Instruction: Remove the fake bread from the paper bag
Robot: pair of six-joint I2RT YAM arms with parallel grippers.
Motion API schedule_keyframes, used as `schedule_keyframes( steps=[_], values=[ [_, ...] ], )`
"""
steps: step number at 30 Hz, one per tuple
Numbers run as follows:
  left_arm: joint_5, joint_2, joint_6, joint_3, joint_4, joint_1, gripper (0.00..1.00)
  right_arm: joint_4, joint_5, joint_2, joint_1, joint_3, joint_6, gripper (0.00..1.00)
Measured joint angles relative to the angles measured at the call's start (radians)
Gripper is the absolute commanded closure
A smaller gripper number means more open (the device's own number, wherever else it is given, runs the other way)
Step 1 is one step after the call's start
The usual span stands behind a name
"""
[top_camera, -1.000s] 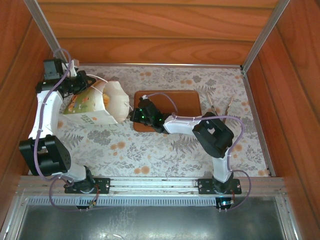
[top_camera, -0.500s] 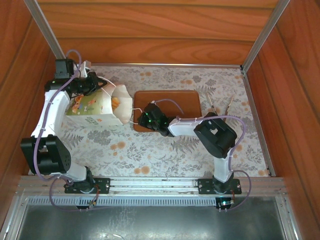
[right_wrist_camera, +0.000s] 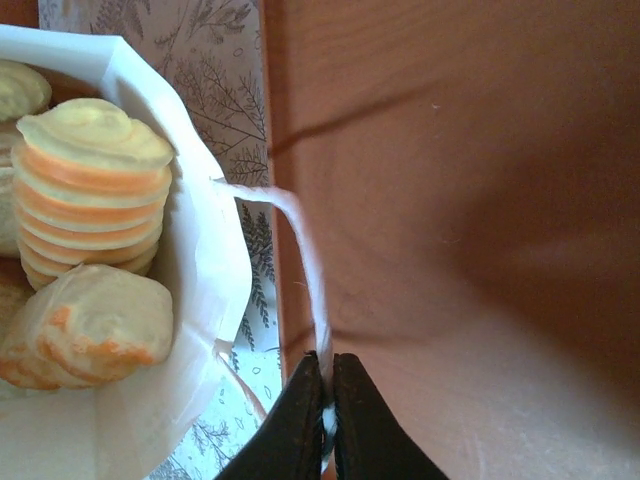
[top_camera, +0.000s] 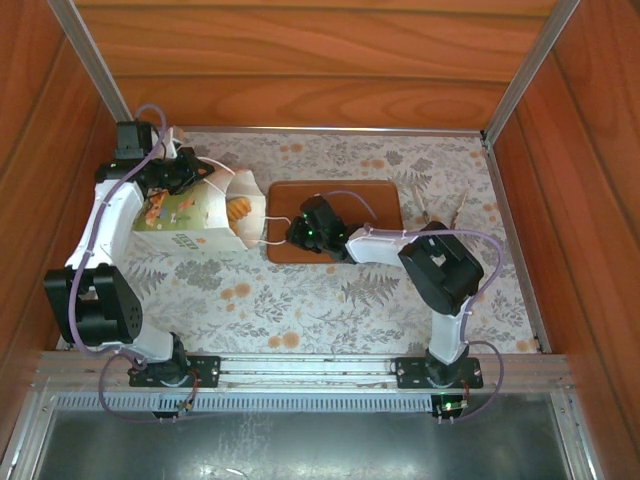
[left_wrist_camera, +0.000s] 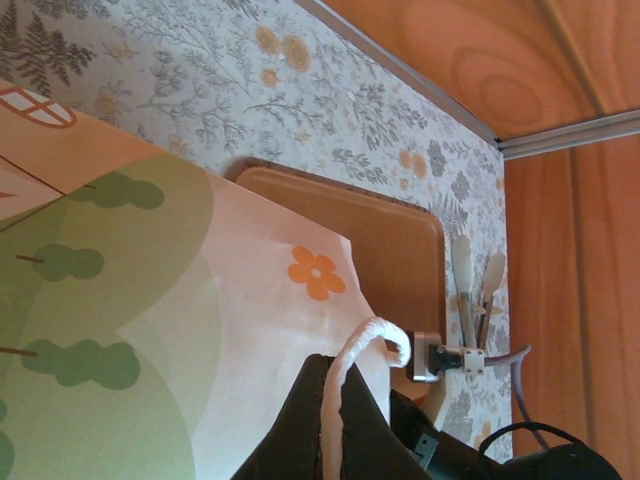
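The white paper bag (top_camera: 190, 218) with its green print lies on its side at the left, mouth facing right. Fake bread (top_camera: 238, 208) shows inside the mouth. Up close I see a ridged loaf (right_wrist_camera: 92, 190) and a paler piece (right_wrist_camera: 90, 325) behind the bag rim (right_wrist_camera: 205, 270). My left gripper (top_camera: 200, 172) is at the bag's far top edge, shut (left_wrist_camera: 335, 375) on a white cord handle (left_wrist_camera: 375, 335). My right gripper (top_camera: 288, 233) is to the right of the mouth, over the brown board, shut (right_wrist_camera: 328, 368) on the other cord handle (right_wrist_camera: 305, 255), which runs in a slack curve to the rim.
A flat brown board (top_camera: 370, 205) lies right of the bag, under the right wrist. Pale utensils (top_camera: 440, 212) rest on the floral cloth beyond the board's right end. Wooden walls close the back and both sides.
The right gripper has drawn back to the right over the board with its cord. The left gripper has shifted slightly right.
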Motion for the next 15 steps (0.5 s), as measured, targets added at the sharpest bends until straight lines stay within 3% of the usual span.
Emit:
schedule_keyframes(
  steps=[10,15],
  values=[
    [-0.079,0.011,-0.001,-0.023,0.015,0.0,1.0,-0.044,-0.077,0.103,-0.011,0.13,-0.034,0.95],
    [-0.041,0.013,0.002,-0.024,0.018,0.0,1.0,-0.066,-0.096,0.109,-0.011,0.137,-0.039,0.94]
  ],
)
